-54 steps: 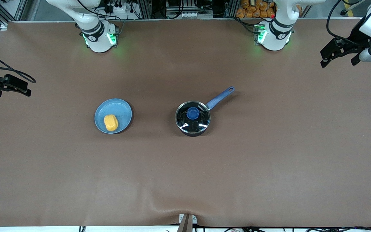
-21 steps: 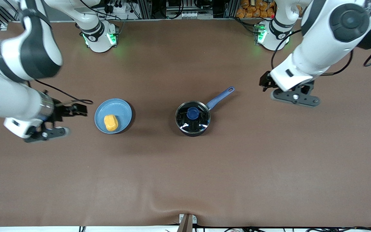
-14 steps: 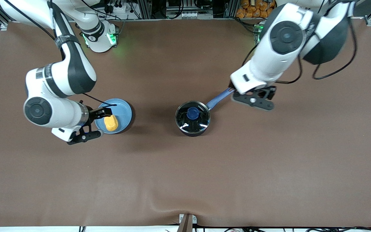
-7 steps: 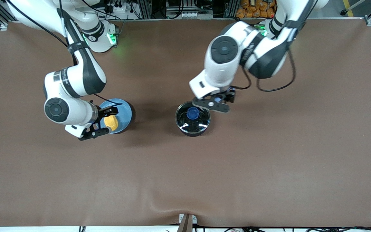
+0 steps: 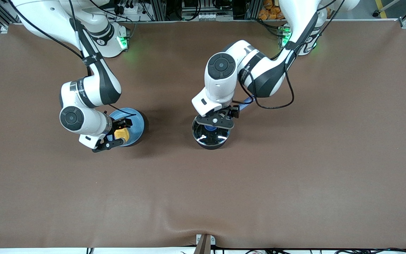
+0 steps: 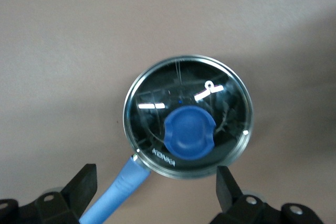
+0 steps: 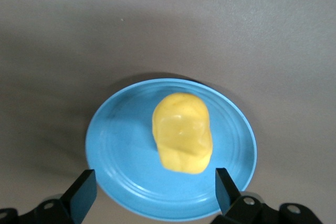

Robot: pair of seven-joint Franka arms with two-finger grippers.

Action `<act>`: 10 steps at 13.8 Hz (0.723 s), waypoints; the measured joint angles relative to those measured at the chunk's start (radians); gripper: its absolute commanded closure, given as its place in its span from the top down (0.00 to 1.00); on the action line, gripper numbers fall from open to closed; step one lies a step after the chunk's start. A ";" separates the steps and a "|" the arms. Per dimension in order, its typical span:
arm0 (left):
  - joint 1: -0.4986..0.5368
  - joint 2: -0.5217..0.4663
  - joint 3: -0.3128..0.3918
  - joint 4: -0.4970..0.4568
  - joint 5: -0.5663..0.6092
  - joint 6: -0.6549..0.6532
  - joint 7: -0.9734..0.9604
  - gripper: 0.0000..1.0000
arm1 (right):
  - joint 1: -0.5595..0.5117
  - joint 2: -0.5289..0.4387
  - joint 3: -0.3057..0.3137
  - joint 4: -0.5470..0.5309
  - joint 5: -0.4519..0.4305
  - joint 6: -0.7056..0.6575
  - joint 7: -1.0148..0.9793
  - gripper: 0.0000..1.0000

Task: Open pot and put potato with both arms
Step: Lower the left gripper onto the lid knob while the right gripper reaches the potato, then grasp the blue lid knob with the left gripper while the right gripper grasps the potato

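- Pot [image 5: 210, 134] sits mid-counter with its glass lid [image 6: 188, 115] on; the left gripper [image 5: 214, 121] has come in from the counter's edge and now hangs right over the blue knob [image 6: 189, 131], jaws spread wide and holding nothing.
- Potato [image 7: 182, 131] lies on the light-blue plate [image 7: 115, 150], toward the right arm's end of the counter; the right gripper [image 5: 115, 133] has likewise swung in and hovers over it, jaws wide apart and empty, a finger to each side in the right wrist view.
- Both arms were parked off at the ends a few seconds ago, so the approach looks finished; my guess is descent and closing come next, potato first.
- Blue handle [image 6: 116, 191] points from the pot toward the left arm's base, passing near one left finger [image 6: 84, 186] in the wrist view, so a straight drop risks a brush there.
- Plate rim is low. Bare brown counter [image 5: 294, 176] lies open all around, leaving room to set the lid down.
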 measured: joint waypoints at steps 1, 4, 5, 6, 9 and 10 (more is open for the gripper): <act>-0.004 0.015 0.000 0.000 0.007 0.024 -0.023 1.00 | -0.002 0.012 -0.001 -0.011 0.000 0.026 -0.002 1.00; -0.027 0.068 0.000 0.000 0.018 0.091 -0.099 1.00 | -0.005 0.060 -0.004 -0.024 0.000 0.084 -0.004 1.00; -0.033 0.082 0.000 0.001 0.022 0.101 -0.108 1.00 | -0.006 0.075 -0.004 -0.024 0.000 0.098 -0.004 1.00; -0.038 0.091 0.000 0.001 0.028 0.105 -0.111 1.00 | -0.006 0.086 -0.004 -0.024 0.000 0.111 -0.004 1.00; -0.042 0.096 0.000 0.001 0.039 0.106 -0.114 1.00 | -0.007 0.104 -0.004 -0.024 0.000 0.124 -0.004 0.98; -0.043 0.096 0.000 -0.001 0.039 0.106 -0.114 1.00 | -0.007 0.105 -0.004 -0.024 0.000 0.126 -0.004 0.80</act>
